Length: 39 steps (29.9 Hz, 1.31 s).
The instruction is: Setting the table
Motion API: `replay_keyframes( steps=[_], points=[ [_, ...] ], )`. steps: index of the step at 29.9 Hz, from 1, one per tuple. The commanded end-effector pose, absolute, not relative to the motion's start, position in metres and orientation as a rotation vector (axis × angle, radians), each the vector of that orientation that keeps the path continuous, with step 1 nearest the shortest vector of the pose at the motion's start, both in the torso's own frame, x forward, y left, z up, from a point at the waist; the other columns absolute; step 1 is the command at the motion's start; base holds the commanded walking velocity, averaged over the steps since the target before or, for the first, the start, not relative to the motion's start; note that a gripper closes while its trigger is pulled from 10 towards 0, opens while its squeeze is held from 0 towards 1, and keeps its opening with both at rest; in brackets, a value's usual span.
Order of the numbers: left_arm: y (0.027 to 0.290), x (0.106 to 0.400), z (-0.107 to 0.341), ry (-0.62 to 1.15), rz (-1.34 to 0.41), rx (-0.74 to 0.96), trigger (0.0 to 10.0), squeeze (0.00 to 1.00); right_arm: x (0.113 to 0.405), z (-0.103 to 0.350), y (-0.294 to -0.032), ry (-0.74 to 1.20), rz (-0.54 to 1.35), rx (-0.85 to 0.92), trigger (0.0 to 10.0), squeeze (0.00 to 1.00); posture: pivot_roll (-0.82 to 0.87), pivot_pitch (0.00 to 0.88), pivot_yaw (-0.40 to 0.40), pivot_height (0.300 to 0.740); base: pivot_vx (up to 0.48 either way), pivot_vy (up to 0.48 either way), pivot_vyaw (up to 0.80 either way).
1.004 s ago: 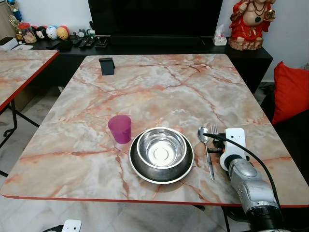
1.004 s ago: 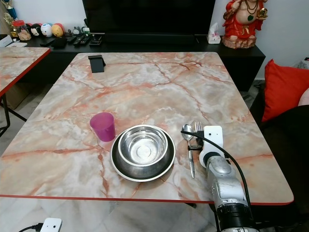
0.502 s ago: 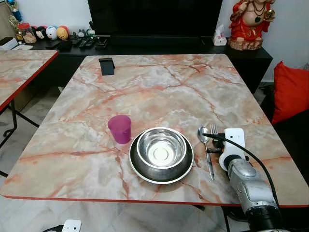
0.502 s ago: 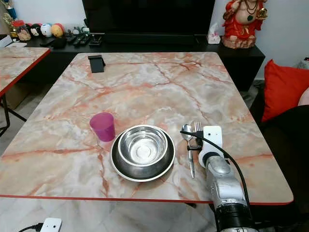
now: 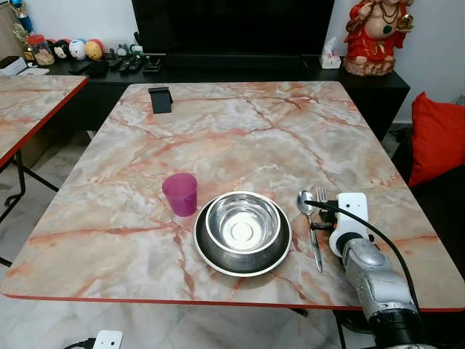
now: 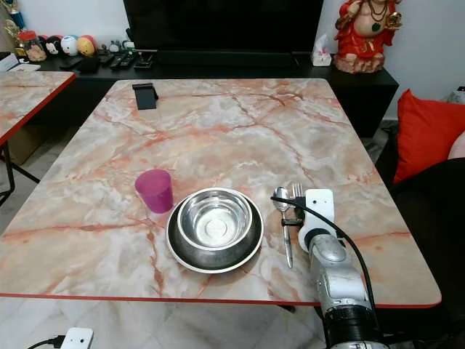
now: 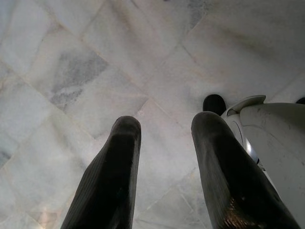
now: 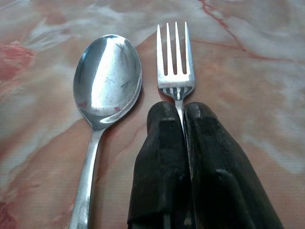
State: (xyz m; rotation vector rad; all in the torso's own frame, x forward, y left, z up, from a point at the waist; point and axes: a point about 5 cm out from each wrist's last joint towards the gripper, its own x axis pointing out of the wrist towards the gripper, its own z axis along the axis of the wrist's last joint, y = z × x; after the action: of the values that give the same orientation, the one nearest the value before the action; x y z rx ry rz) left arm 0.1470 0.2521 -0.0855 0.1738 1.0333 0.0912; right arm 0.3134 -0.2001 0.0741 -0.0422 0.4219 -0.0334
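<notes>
- marble table [image 5: 240,131]: steel bowl [image 5: 243,222] on a dark plate [image 5: 243,256] near its front edge, pink cup [image 5: 180,193] just left.
- right gripper [image 8: 180,119] pinched shut on the fork [image 8: 175,62], spoon [image 8: 106,81] just left of it.
- left gripper [image 7: 162,138] parted, holding nothing, over floor tiles [image 7: 95,57].

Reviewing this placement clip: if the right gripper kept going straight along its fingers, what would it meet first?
Probably the table top. The right gripper, shut on the fork, points down at bare marble table beyond the tines; the spoon lies beside that line, not in it.
</notes>
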Motion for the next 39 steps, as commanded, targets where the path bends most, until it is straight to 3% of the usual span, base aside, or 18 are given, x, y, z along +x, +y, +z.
replay_keyframes(
  steps=[1, 22, 25, 26, 39],
  points=[
    [0.2549, 0.1473, -0.0846, 1.038, 0.088, 0.193, 10.0, 0.00, 0.3152, 0.0723, -0.1962, 0.434, -0.023, -0.043, 10.0, 0.46, -0.01, 0.000, 0.022, 0.711, 0.000, 0.000, 0.00],
    [0.2549, 0.1470, -0.0848, 1.040, 0.091, 0.193, 10.0, 0.00, 0.3168, 0.0718, -0.1931, 0.435, -0.014, -0.043, 10.0, 0.47, -0.01, 0.000, 0.019, 0.711, 0.000, 0.000, 0.00],
    [0.2548, 0.1470, -0.0848, 1.040, 0.091, 0.193, 10.0, 0.00, 0.3166, 0.0707, -0.1923, 0.437, -0.013, -0.043, 10.0, 0.49, -0.01, 0.000, 0.019, 0.711, 0.000, 0.000, 0.00],
    [0.2548, 0.1470, -0.0848, 1.040, 0.091, 0.194, 10.0, 0.00, 0.3166, 0.0706, -0.1922, 0.438, -0.014, -0.042, 10.0, 0.55, -0.01, 0.000, 0.019, 0.711, 0.000, 0.000, 0.00],
    [0.2547, 0.1471, -0.0848, 1.041, 0.090, 0.197, 10.0, 0.00, 0.3166, 0.0696, -0.1902, 0.440, -0.009, -0.045, 10.0, 0.55, -0.01, 0.000, 0.019, 0.711, 0.000, 0.000, 0.00]
  ],
)
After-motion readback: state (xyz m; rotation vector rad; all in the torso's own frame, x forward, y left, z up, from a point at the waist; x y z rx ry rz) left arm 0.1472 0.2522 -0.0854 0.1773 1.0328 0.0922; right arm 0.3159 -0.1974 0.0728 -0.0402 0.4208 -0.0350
